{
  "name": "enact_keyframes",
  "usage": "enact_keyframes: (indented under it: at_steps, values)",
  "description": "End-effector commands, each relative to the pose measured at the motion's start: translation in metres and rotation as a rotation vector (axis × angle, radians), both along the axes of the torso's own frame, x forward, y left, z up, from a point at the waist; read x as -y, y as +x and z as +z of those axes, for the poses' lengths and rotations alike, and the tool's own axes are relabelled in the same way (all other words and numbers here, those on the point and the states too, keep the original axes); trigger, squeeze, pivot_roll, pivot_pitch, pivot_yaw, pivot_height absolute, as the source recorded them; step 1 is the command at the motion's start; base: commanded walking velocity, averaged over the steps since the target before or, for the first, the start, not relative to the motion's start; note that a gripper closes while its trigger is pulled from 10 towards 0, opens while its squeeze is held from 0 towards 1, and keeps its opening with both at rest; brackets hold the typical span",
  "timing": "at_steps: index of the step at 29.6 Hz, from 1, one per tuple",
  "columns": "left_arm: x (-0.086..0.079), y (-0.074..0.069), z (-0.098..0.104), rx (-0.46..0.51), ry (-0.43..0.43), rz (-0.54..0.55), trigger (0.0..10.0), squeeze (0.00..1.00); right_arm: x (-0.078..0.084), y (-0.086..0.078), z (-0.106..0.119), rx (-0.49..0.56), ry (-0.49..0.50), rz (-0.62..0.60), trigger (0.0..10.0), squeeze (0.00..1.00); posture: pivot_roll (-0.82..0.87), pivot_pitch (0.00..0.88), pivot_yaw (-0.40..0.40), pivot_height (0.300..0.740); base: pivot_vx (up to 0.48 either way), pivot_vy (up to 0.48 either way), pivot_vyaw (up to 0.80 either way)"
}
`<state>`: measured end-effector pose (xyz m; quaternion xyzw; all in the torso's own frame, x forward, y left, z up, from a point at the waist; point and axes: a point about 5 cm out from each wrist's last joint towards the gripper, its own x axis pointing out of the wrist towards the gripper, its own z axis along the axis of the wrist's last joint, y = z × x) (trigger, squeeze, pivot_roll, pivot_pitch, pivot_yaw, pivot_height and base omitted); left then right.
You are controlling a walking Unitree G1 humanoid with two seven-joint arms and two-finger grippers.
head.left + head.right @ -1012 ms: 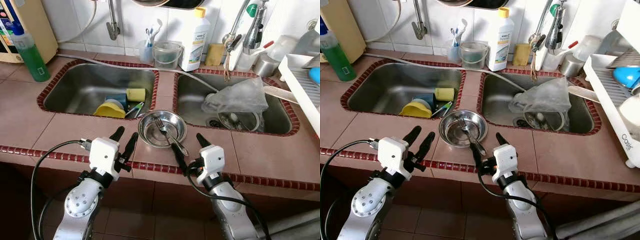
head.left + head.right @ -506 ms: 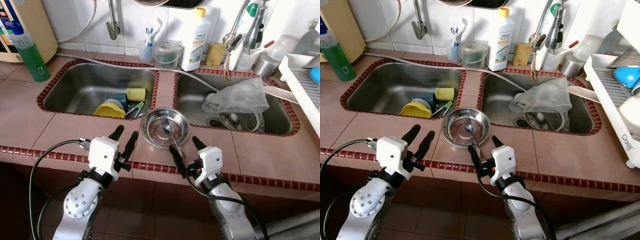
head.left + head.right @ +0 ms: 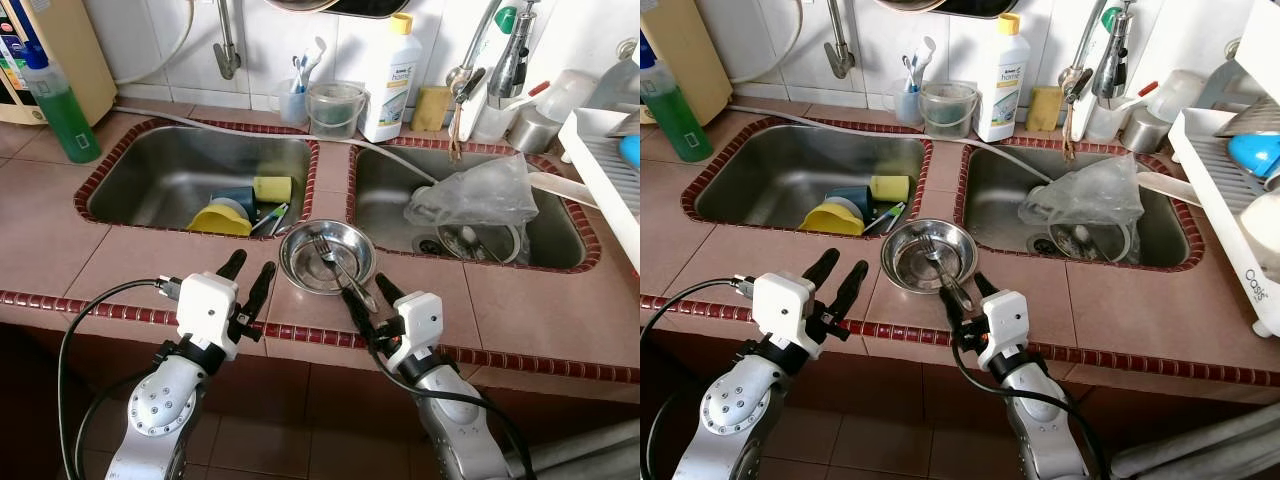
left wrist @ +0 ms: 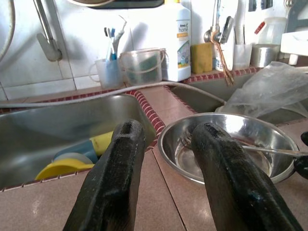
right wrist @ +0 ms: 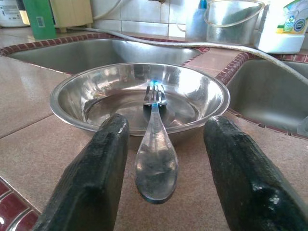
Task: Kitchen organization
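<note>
Lining up on the fork

Right end effector (image 5: 159, 159) sat spread either side of the fork (image 5: 155, 144) handle overhanging the steel bowl (image 3: 327, 258); left end effector (image 3: 248, 276) hovered open beside it.

pink tiled counter (image 3: 130, 260) with two sinks; steel bowl (image 3: 327, 258) sits on its front strip

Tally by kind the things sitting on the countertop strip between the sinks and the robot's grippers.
Steel bowl: 1
Fork, resting in the bowl with its handle over the rim: 1
Total: 2
</note>
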<state>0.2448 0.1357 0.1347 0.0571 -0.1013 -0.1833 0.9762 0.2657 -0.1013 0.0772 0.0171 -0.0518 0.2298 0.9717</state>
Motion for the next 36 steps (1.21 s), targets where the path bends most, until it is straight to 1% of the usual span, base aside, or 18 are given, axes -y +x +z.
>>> enact_keyframes:
  at_steps: [1,4,8,10,11,12,13,15,18,30,33,36]
  values:
    - [0.002,0.0,0.004,0.012,0.004,-0.007,10.0,0.0,0.003,0.001,-0.001,-0.007,0.009,-0.019,0.0,0.0,0.05,0.083,-0.022,0.74,0.0,0.0,0.0]
    - [0.003,0.001,0.005,0.012,0.005,-0.012,10.0,0.0,0.003,0.002,-0.001,-0.005,0.013,-0.02,0.0,0.0,0.05,0.082,-0.019,0.74,0.0,0.0,0.0]
    - [0.008,-0.003,0.002,0.005,0.037,-0.067,10.0,0.0,0.003,0.002,-0.001,-0.005,0.015,-0.024,0.0,0.0,0.05,0.082,-0.019,0.74,0.0,0.0,0.0]
    - [0.013,-0.01,0.0,-0.002,0.059,-0.121,10.0,0.0,0.002,0.002,-0.001,-0.004,0.015,-0.024,0.0,0.0,0.05,0.083,-0.023,0.74,0.0,0.0,0.0]
    - [0.016,-0.015,-0.001,-0.011,0.064,-0.158,10.0,0.0,0.002,0.002,0.0,-0.004,0.016,-0.023,0.0,0.0,0.05,0.084,-0.023,0.74,0.0,0.0,0.0]
    - [0.018,-0.024,-0.005,-0.029,0.086,-0.213,10.0,0.0,0.002,0.002,0.0,-0.003,0.015,-0.021,0.0,0.0,0.05,0.085,-0.023,0.74,0.0,0.0,0.0]
    - [0.018,-0.024,-0.005,-0.029,0.086,-0.213,10.0,0.0,0.002,0.002,0.0,-0.003,0.015,-0.021,0.0,0.0,0.05,0.085,-0.023,0.74,0.0,0.0,0.0]
    - [0.017,-0.032,-0.011,-0.051,0.121,-0.254,10.0,0.0,0.003,0.003,0.0,-0.003,0.014,-0.021,0.0,0.0,0.05,0.086,-0.023,0.74,0.0,0.0,0.0]
    - [0.016,-0.035,-0.013,-0.063,0.136,-0.271,10.0,0.0,0.003,0.003,0.0,-0.002,0.013,-0.021,0.0,0.0,0.05,0.086,-0.022,0.74,0.0,0.0,0.0]
    - [0.016,-0.034,-0.01,-0.059,0.139,-0.273,10.0,0.0,0.002,0.003,0.002,0.008,0.019,-0.016,0.0,0.0,0.05,0.087,-0.023,0.74,0.0,0.0,0.0]
    - [0.016,-0.034,-0.01,-0.059,0.138,-0.269,10.0,0.0,0.002,0.004,0.005,0.022,0.032,-0.014,0.0,0.0,0.05,0.086,-0.026,0.74,0.0,0.0,0.0]
    - [0.016,-0.032,-0.009,-0.056,0.125,-0.253,10.0,0.0,0.0,0.004,0.015,0.057,0.064,0.003,0.0,0.0,0.05,0.084,-0.028,0.74,0.0,0.0,0.0]
